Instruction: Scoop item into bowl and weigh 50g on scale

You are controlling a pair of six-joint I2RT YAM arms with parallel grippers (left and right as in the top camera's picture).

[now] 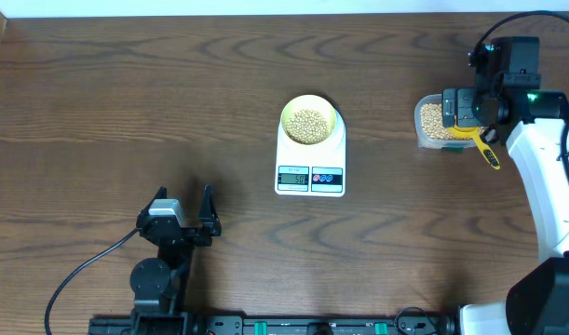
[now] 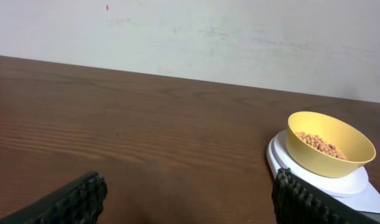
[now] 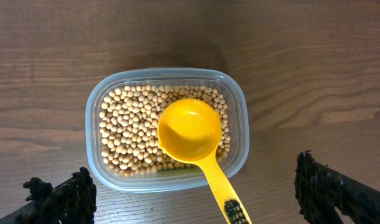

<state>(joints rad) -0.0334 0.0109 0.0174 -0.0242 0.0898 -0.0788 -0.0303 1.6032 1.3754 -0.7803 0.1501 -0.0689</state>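
Note:
A pale yellow bowl (image 1: 309, 122) holding tan beans (image 1: 309, 125) stands on the white scale (image 1: 310, 174) at mid-table; the left wrist view has the bowl (image 2: 329, 144) at its right edge. More beans (image 3: 130, 127) fill a clear tub (image 3: 97, 99) at the far right, with an empty yellow scoop (image 3: 188, 130) resting in it, its handle sticking out over the near rim. My right gripper (image 3: 193, 190) hangs open above the tub, fingers apart on either side of the handle and not touching it. Near the front left, my left gripper (image 1: 183, 210) is open and empty.
Dark wooden tabletop (image 1: 126, 102) runs all around. A pale wall (image 2: 190, 31) rises behind the table's far edge in the left wrist view. A black cable (image 1: 79, 274) trails from the left gripper to the front edge.

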